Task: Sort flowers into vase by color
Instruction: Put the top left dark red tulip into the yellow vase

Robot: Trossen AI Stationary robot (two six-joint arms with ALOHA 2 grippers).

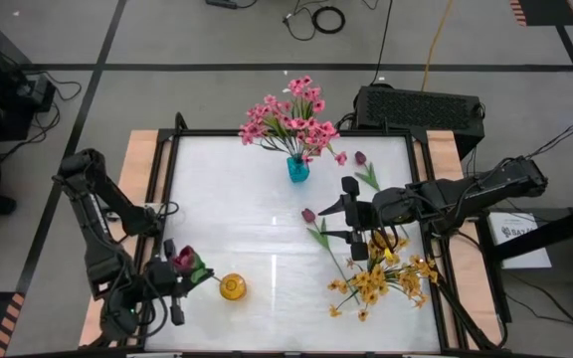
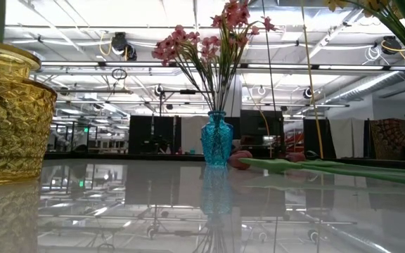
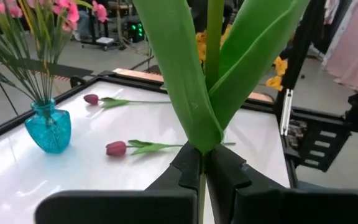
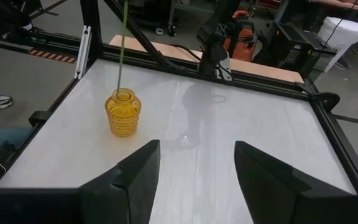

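The left tool (image 1: 179, 275) pinches a maroon tulip (image 1: 185, 261) just beside the yellow vase (image 1: 232, 287) on the bench (image 1: 257, 214), right tool (image 1: 351, 221) spread over the yellow sprays (image 1: 381, 278), and that long stem could easily tip the vase.

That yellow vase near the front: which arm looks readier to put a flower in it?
Probably the left. Its claw is shut on a tulip beside the yellow vase. The right claw is open and empty, farther off, above the yellow flowers.
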